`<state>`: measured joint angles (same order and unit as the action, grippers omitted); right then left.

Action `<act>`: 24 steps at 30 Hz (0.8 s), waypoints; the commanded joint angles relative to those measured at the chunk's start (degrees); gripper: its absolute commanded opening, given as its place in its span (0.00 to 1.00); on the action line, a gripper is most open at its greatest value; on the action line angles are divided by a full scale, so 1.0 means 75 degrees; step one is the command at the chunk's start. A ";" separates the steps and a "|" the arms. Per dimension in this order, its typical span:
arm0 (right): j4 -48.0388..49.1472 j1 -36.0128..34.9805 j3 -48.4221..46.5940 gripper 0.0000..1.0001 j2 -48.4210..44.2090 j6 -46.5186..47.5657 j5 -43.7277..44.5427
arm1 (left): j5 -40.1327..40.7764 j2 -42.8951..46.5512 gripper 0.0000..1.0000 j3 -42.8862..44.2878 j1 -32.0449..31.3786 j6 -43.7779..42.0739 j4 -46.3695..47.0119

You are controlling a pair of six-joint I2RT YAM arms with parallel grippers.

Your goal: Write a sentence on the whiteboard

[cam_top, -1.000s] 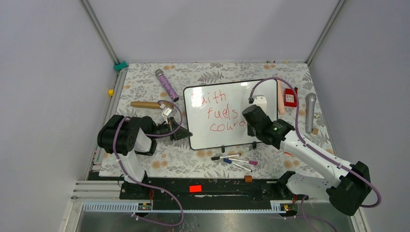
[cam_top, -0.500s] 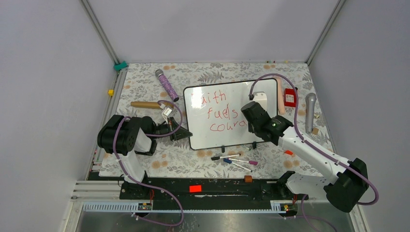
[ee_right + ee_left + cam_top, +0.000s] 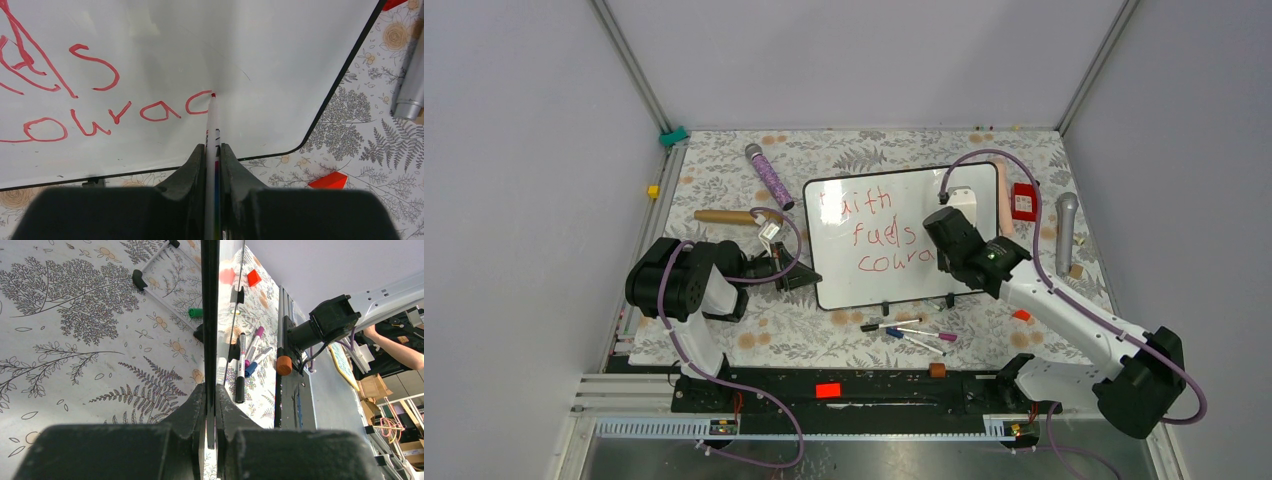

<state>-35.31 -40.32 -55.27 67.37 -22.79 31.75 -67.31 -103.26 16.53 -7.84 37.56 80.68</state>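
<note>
The whiteboard (image 3: pixel 894 215) lies mid-table, also filling the right wrist view (image 3: pixel 240 45). The red sentence (image 3: pixel 874 235) reads "Faith fuels coura" plus a part-drawn letter (image 3: pixel 197 104). My left gripper (image 3: pixel 802 278) is shut on the whiteboard's left edge, seen edge-on in the left wrist view (image 3: pixel 210 315), where the gripper (image 3: pixel 210 400) clamps its black frame. My right gripper (image 3: pixel 944 255) is shut on a white marker (image 3: pixel 212 125); its red tip touches the board at the end of the last word. In the right wrist view the gripper (image 3: pixel 212 150) pinches the marker's barrel.
Several loose markers (image 3: pixel 909 332) lie in front of the board, also in the left wrist view (image 3: pixel 247 360). A purple cylinder (image 3: pixel 769 176), a wooden stick (image 3: pixel 724 216), a red block (image 3: pixel 1024 202), a grey microphone (image 3: pixel 1065 230) and small orange pieces (image 3: pixel 937 369) lie around.
My right gripper has shifted slightly toward the back of the table, the marker tip drawing more of the last letter. The left arm has not moved.
</note>
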 commanded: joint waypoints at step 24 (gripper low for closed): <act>0.0867 0.0099 0.0667 0.00 -0.0480 -0.0701 -0.1473 | -0.0166 -0.0016 0.00 0.0139 -0.0032 -0.0073 0.0521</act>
<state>-33.93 -40.10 -48.25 63.88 -27.09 20.80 -67.42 -103.26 16.53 -7.81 37.47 81.12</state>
